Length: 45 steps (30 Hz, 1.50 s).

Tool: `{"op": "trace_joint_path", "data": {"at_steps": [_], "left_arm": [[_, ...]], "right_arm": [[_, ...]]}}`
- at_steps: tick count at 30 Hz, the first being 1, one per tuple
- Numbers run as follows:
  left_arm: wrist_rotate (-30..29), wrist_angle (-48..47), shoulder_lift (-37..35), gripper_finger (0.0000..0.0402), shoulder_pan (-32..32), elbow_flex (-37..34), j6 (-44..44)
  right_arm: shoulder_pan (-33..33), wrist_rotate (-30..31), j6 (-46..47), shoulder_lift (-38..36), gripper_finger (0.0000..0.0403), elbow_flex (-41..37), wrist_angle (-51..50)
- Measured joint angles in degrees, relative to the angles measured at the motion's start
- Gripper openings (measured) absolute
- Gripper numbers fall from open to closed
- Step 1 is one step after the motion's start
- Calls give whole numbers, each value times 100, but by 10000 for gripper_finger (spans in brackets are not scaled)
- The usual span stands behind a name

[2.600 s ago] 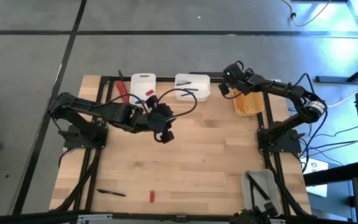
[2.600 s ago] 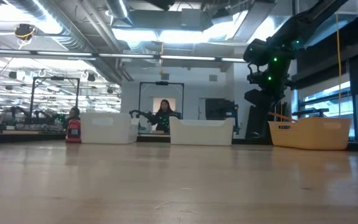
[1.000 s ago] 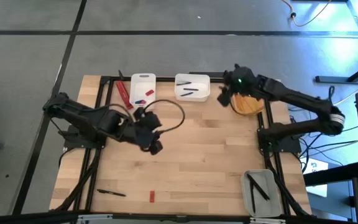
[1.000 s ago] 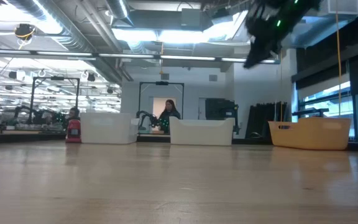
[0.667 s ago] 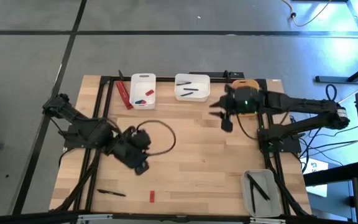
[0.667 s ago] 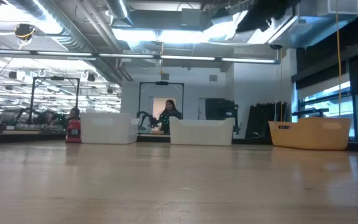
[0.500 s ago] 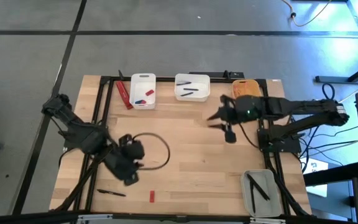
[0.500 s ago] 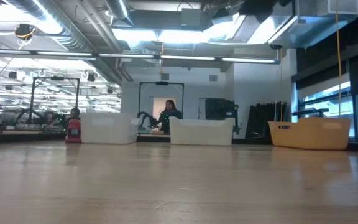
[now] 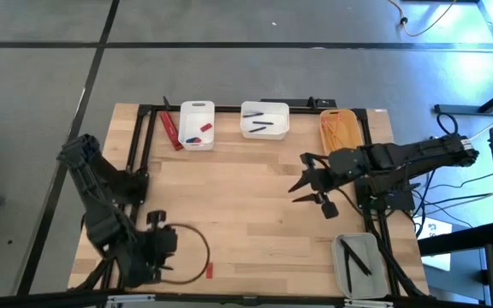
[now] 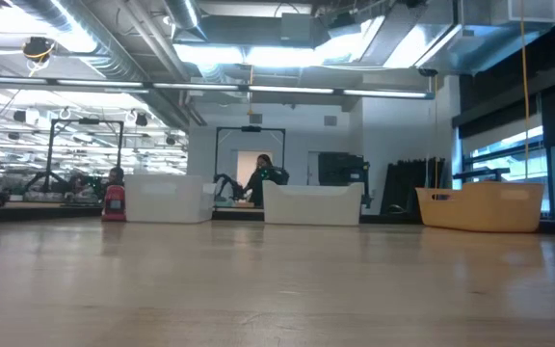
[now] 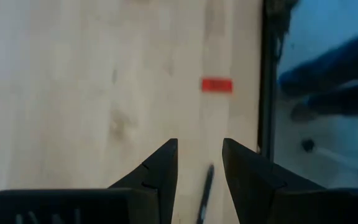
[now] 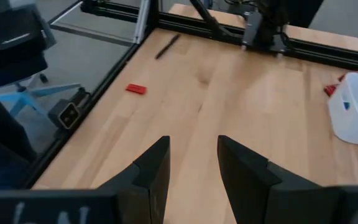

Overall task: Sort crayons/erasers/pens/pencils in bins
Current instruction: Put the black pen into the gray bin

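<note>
My left gripper (image 9: 161, 255) (image 11: 199, 144) hangs open well above the near left corner of the table. A slim black pen (image 11: 205, 196) lies on the wood below its fingertips; in the high view the arm hides this pen. My right gripper (image 9: 308, 182) (image 12: 193, 140) is open above the table's right half, holding nothing. Along the far edge stand the narrow white bin (image 9: 197, 125), the wider white bin (image 9: 265, 120) with black pens, and the yellow-orange bin (image 9: 341, 133) with pencils. The translucent grey bin (image 9: 362, 263) with pens sits at the near right corner.
A small red eraser (image 9: 210, 270) (image 11: 217, 85) (image 12: 136, 89) lies flat near the near edge, right of my left gripper. A red stick (image 9: 170, 128) lies left of the narrow white bin. The black frame rail (image 11: 267, 93) runs along the near edge. A person (image 10: 263, 178) shows in the room beyond.
My left gripper has swept from the table's middle left toward the near left corner, arriving over the black pen. My right gripper has moved from beside the yellow-orange bin toward the near edge, out over the table's right half. An orange pencil it held has been let down into that bin.
</note>
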Motion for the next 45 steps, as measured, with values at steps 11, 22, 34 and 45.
{"op": "trace_joint_path", "data": {"at_steps": [11, 22, 34, 45], "left_arm": [[370, 34, 859, 119, -651, 0, -1278], [637, 177, 1659, 119, -1212, 0, -1811], [626, 231, 2420, 119, -1332, -32, -2113], [623, 531, 1679, 119, -1325, -1140, -2243]], "right_arm": [[204, -168, -6, 27, 136, 76, 149], [202, -153, -489, 845, 136, 2043, -1356], [202, -147, -635, 2045, 136, 3662, -2359], [202, -146, -784, 2146, 136, 4113, -2500]]}}
